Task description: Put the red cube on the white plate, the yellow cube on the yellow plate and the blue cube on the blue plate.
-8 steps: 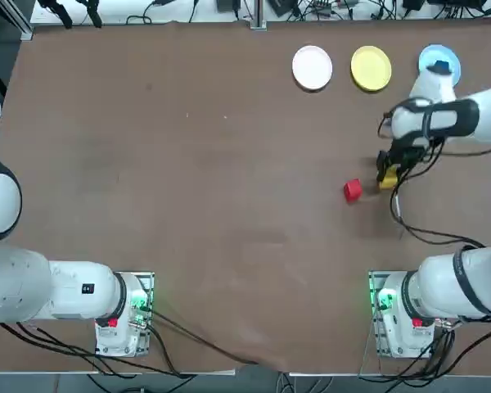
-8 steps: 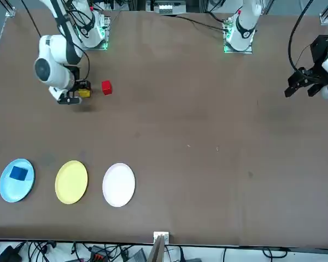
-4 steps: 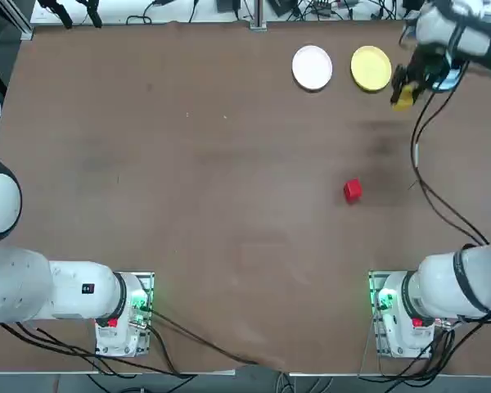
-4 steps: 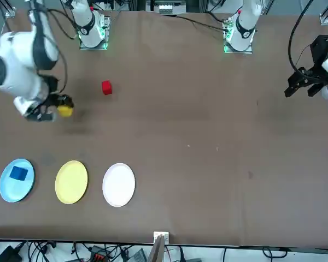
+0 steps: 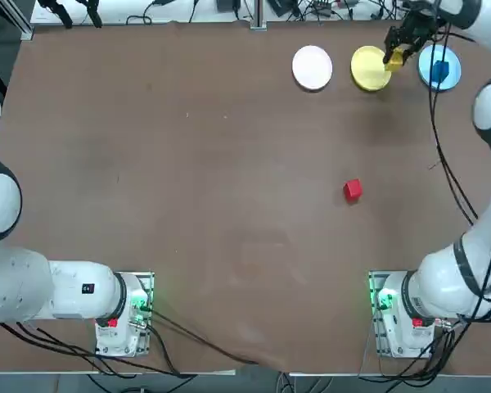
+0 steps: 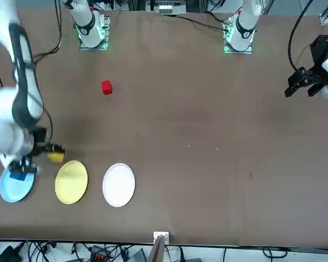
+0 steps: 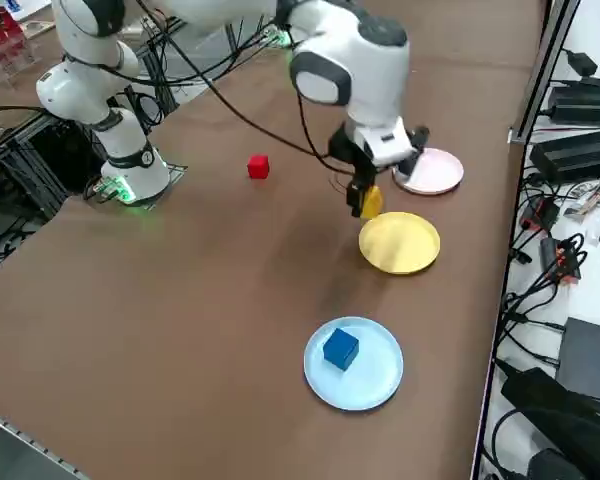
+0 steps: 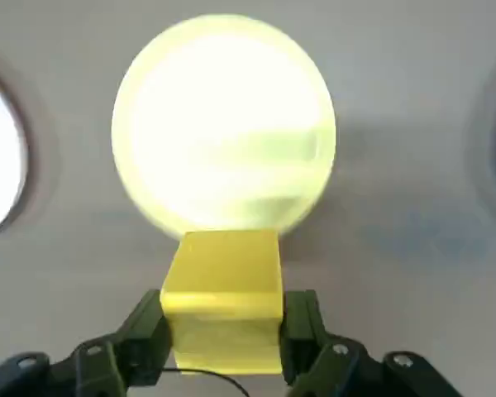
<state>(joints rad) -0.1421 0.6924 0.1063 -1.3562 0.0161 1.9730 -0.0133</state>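
We count three plates and three cubes on the brown tabletop (image 5: pixel 188 164). The plates sit in a row near the far edge, toward the far right corner: the white plate (image 5: pixel 312 67), then the yellow plate (image 5: pixel 368 69), then the blue plate (image 5: pixel 439 67), each a little apart from its neighbour. One cube, the blue cube (image 7: pixel 340 348), already lies on the blue plate, slightly off its middle. A second, the red cube (image 5: pixel 352 190), rests alone on the bare tabletop, well apart from the plates and nearer the robot's edge. The third, the yellow cube (image 8: pixel 223 294), is clamped between the two fingers of the right gripper (image 8: pixel 225 331), which are closed against its opposite sides. In the side view the right gripper and the yellow cube hang above the tabletop just beside the yellow plate's rim, on the side toward the robot; the wrist view shows the yellow plate lying beyond the cube. We see nothing on the white plate or the yellow plate.
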